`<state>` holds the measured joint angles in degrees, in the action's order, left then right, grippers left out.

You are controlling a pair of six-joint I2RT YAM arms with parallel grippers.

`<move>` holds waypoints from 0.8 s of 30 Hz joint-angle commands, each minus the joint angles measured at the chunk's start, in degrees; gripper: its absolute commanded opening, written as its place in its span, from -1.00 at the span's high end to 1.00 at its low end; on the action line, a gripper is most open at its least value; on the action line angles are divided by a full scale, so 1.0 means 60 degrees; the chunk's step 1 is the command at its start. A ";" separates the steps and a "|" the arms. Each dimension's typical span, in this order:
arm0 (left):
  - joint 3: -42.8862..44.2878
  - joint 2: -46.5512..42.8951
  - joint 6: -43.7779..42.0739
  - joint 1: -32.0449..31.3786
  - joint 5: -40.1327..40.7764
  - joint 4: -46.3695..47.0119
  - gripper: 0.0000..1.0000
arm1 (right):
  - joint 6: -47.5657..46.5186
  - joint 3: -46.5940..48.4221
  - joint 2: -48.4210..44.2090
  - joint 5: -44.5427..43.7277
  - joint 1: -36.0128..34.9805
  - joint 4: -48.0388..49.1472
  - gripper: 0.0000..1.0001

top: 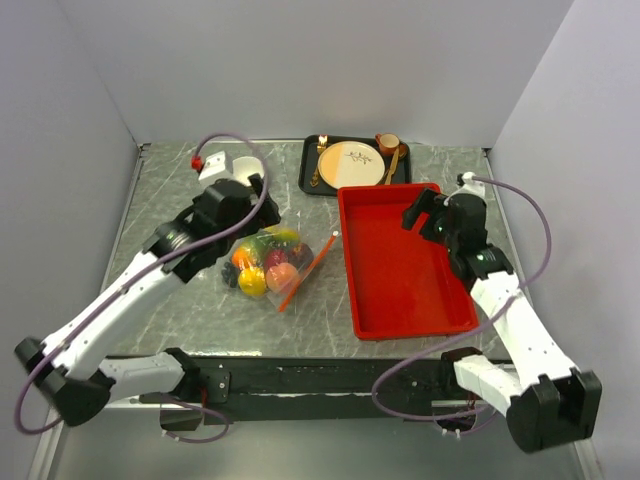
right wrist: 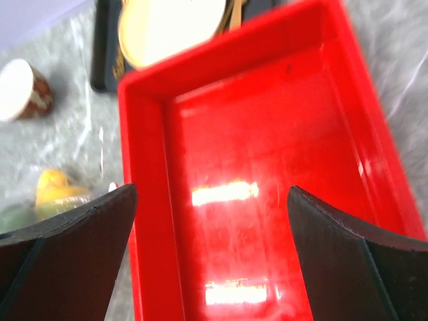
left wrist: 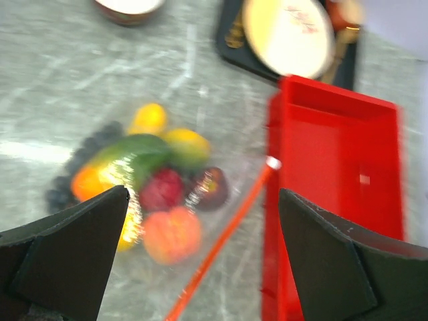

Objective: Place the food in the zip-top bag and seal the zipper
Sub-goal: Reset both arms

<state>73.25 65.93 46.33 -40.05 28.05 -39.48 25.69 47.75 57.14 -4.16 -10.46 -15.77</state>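
Note:
The clear zip-top bag [top: 272, 262] lies on the table left of the red tray, with the toy fruits [top: 262, 265] inside it. Its orange-red zipper strip [top: 305, 270] runs diagonally, the white slider tab [top: 334, 234] at the far end. In the left wrist view the fruits [left wrist: 154, 190] and the strip [left wrist: 227, 231] lie below the open, empty left gripper [left wrist: 204, 261]. The left gripper [top: 228, 205] hovers above the bag's far left side. The right gripper [top: 432, 215] is open and empty above the tray, as the right wrist view [right wrist: 210, 254] shows.
The red tray [top: 455, 315] sits right of the bag with nothing in it, also in the right wrist view [right wrist: 150, 200]. A black tray with a cream plate [top: 351, 163], cutlery and a cup stands at the back. A small white cup [top: 245, 166] stands at the back left.

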 commanded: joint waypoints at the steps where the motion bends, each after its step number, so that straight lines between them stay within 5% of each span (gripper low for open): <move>1: 0.1526 0.1182 -0.0162 0.0025 0.1710 -0.1400 -0.99 | -0.0414 -0.0617 -0.0820 -0.1032 0.0015 0.1497 -1.00; 8: 0.2206 0.1625 -0.1552 0.1120 0.0719 -0.0189 -0.99 | -0.0854 -0.1862 -0.1437 -0.4373 0.0029 0.2510 -1.00; 14: 0.0757 0.0161 -0.1920 0.3594 -0.3192 0.2080 -0.99 | -0.1044 -0.2024 -0.1643 -0.4143 0.0029 0.2933 -1.00; 18: -0.0267 -0.0513 -0.1993 0.4126 -0.2217 0.2478 -0.99 | -0.2186 -0.2640 -0.1088 -0.2442 0.0029 0.4049 -1.00; 24: -0.2080 -0.2003 -0.2110 0.4141 -0.0325 0.3282 -0.99 | -0.1586 -0.2610 -0.0924 -0.3437 0.0029 0.4223 -1.00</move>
<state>67.77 60.18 35.00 -15.35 19.70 -25.96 17.04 32.82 53.19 -22.61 -10.46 3.38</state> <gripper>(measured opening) 0.993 0.997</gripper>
